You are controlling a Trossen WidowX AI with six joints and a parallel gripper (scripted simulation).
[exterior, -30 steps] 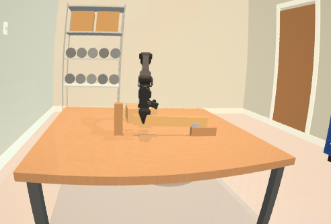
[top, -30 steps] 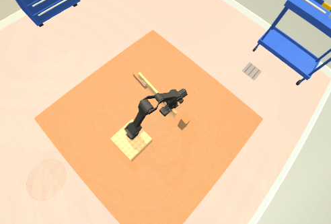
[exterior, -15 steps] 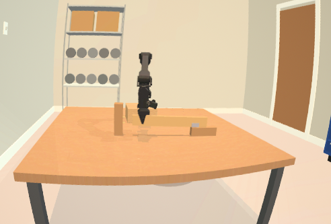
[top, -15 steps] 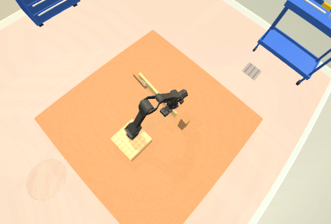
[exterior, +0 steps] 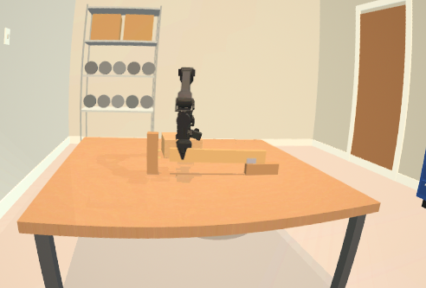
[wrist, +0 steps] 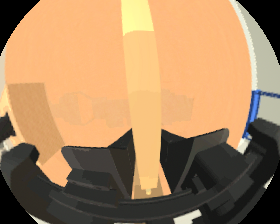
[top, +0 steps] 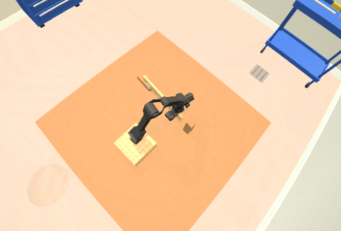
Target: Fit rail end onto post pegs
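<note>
I see the bed rail raised off the table, its near end just short of the post, far end at the footboard block. My gripper is clamped on the rail.

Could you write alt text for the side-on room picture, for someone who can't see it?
A black robot arm reaches straight down, its jaws shut on a long wooden rail held above a table. The rail's left end stops just short of an upright post; its right end sits at a low block.
</note>
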